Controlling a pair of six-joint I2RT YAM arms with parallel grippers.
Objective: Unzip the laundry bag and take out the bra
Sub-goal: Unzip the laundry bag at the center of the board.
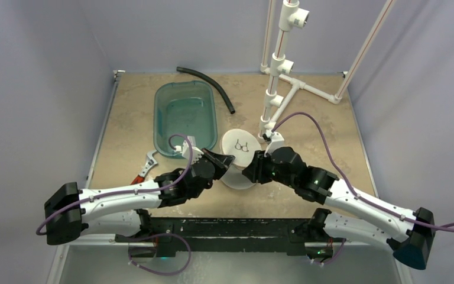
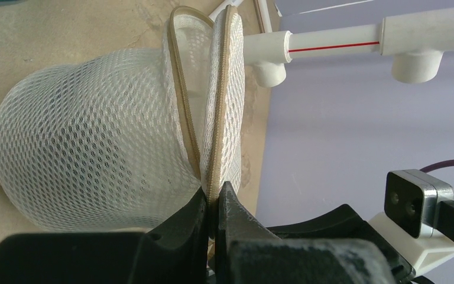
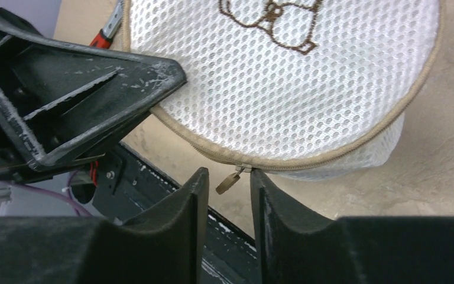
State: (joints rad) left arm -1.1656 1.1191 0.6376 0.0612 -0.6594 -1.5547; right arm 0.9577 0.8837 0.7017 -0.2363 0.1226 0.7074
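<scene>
Centrally on the tabletop (image 1: 307,195), just in front of the two arms, sits the laundry bag (image 1: 237,176). It is a small white mesh drum whose flat round top, edged in tan zip tape, carries a small dark bra outline (image 1: 240,145). In the top view that round face is tipped up toward the camera. The zip pull (image 3: 228,181) hangs from the near rim of the top.

The left gripper (image 2: 214,204) is pinched tight on the bag's tan zip edge, its jaws closed with the band running between them. In the left wrist view two tan bands meet at that grip and spread apart farther from it. The right gripper (image 3: 229,177) comes in from the other side, facing the left one. Its jaws stand partly apart with the zip pull dangling in the gap between them, and there is no clear contact with either finger.

Just left of the bag, a teal plastic tub (image 1: 185,115) stands toward the far side. A red-handled wrench (image 1: 144,168) lies near the tub's near corner, by the left arm. A curved black hose (image 1: 210,86) rests beyond the tub. A white pipe frame (image 1: 279,71) rises from the far right of the tabletop, its base close behind the bag.
</scene>
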